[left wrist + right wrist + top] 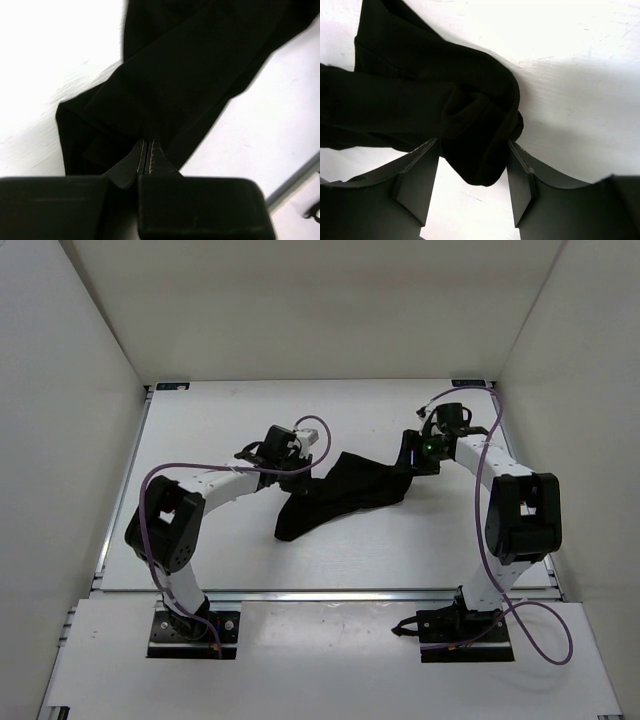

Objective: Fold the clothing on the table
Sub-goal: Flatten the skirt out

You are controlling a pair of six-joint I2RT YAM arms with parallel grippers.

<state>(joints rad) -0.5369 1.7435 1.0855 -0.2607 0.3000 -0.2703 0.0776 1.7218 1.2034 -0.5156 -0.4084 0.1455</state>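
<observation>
- The clothing [340, 495] lies mid-table between the two arms: a limp matte black cloth, drawn into a long band that runs from the upper right down to a wider heap at lower left.
- The table [400, 550] is flat, smooth and white, with a silver rail [330, 594] along its near edge.
- The left claw [297, 478] sits at the band's left end. From overhead, black on black, its fingers cannot be made out.
- The left wrist view settles it. The two fingers [158, 156] are pressed together with only a hairline slit between them, and their inner edges are pale and finely toothed. Creases in the cloth converge right at the tips, so this claw is closed on a thin pinch of the clothing.
- In the same view the fabric spreads away from the tips in broad, creased folds.
- The right claw [405, 465] is at the band's upper right end.
- The right wrist view shows its jaws standing wide apart — wedge-shaped, dark and smooth. A rounded, rolled lobe of cloth lies between them, and the right-hand finger's tip touches the fabric. The claw is open and grips nothing.
- The twisted knot of folds there is not visible from overhead.
- Only the overhead view shows the purple cables [165, 472] looping along both arms.
</observation>
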